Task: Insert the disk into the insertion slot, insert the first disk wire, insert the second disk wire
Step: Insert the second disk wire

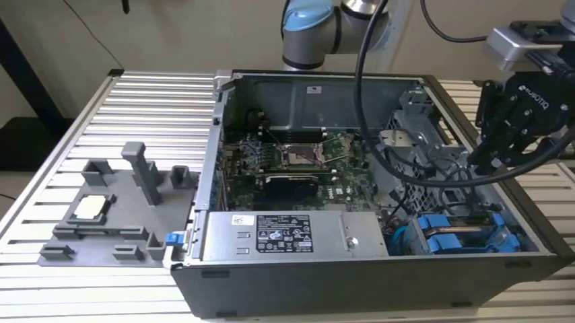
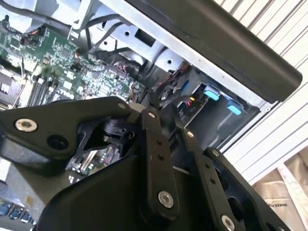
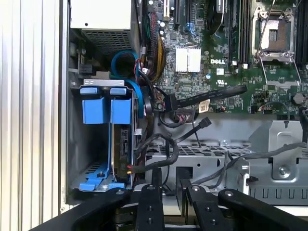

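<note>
— Where is the disk (image 3: 120, 111) sitting?
— It is sitting inside the slot (image 3: 115, 85), just beside another blue carrier (image 3: 94, 109), in the open case (image 1: 359, 282) on the desk (image 1: 153, 94). Black wires (image 3: 159, 161) are curling right next to it.
— And the gripper (image 1: 488, 160)?
— It is hanging above the case, at the exterior view's right. Its fingers (image 3: 149, 207) are pressing close together and are carrying nothing.

Table: silver ribbed aluminium-slat tabletop (image 1: 134, 101), filling the foreground.
Wall: plain beige wall (image 1: 180, 33), directly behind the table's far edge.
Post: slanted black bar (image 1: 23, 74), off the table's edge at the exterior view's left, before the wall.
Light: even, with soft sheen along the table's slats.
</note>
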`<action>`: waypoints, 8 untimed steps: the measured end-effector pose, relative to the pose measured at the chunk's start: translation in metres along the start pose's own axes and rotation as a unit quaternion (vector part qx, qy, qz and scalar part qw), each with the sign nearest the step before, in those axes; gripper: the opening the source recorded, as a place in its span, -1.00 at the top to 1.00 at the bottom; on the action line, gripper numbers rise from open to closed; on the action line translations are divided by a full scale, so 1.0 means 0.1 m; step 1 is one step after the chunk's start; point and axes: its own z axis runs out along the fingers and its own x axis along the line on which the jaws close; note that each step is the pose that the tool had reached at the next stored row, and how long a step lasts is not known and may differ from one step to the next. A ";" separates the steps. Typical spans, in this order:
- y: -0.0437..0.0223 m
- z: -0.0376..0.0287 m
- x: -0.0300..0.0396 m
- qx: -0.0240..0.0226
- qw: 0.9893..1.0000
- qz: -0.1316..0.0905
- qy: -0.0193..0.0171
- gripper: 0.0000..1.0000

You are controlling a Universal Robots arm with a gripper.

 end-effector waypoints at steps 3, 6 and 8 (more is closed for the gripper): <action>0.057 -0.001 -0.003 0.001 1.000 0.000 0.000 0.47; 0.119 0.002 -0.006 0.003 1.000 0.000 0.000 0.47; 0.166 0.004 -0.008 0.005 1.000 0.000 0.000 0.47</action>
